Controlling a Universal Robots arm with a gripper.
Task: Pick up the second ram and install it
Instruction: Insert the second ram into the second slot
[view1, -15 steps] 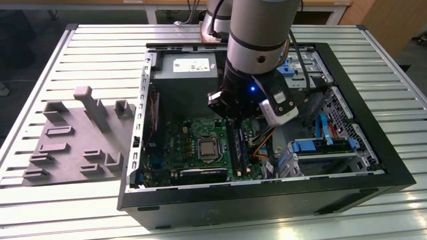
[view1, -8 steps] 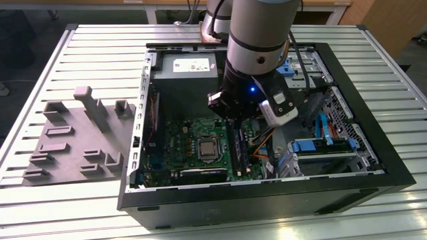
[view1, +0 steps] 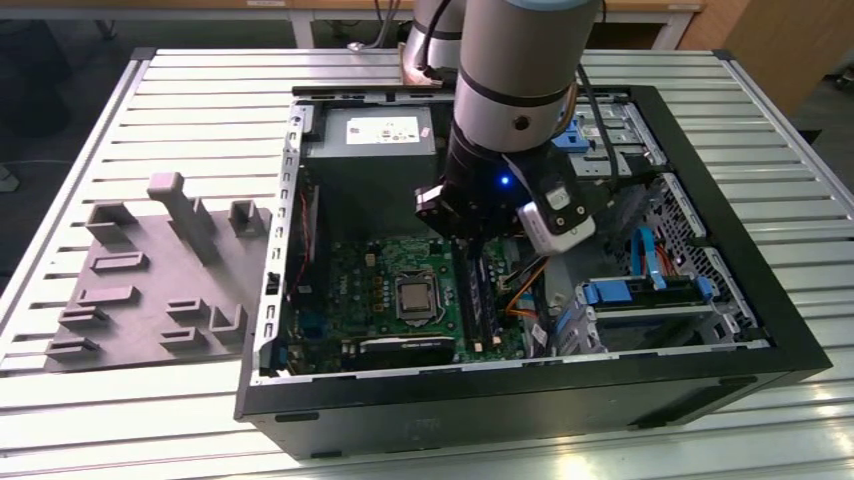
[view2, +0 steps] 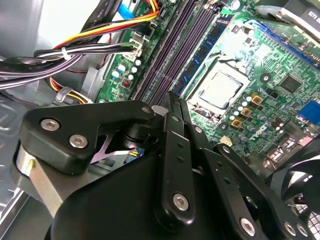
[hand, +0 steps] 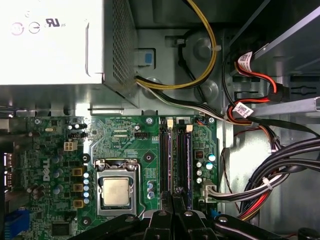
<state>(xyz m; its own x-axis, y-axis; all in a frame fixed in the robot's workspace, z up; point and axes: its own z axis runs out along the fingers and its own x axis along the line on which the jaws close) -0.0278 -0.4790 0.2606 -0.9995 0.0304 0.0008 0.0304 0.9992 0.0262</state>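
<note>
The gripper (view1: 470, 236) is lowered inside the open case (view1: 747, 370), over the green board (view1: 360, 290) and just beside the processor (view1: 416, 298). In the second wrist view the gripper (view2: 174, 98) is seen from behind, its black fingers (view2: 169, 112) drawn almost together on a thin dark edge, which is taken to be the ram (view2: 174, 106), held edge-on and in line with the long slots (view2: 165, 70). Little of the ram can be made out, and whether its lower edge touches a slot cannot be told. A bluish stick (view2: 209, 42) is seated in the slot nearest the processor (view2: 220, 90). In the first wrist view the gripper (hand: 172, 199) is placed over the slots (hand: 175, 155), with the processor (hand: 116, 191) to one side and bundled cables (hand: 280, 170) to the other; the power supply (hand: 55, 40) is fixed beyond the board. On the slatted table (view1: 134, 400), at the exterior view's left, the grey fixture (view1: 147, 290) is set right beside the case.
</note>
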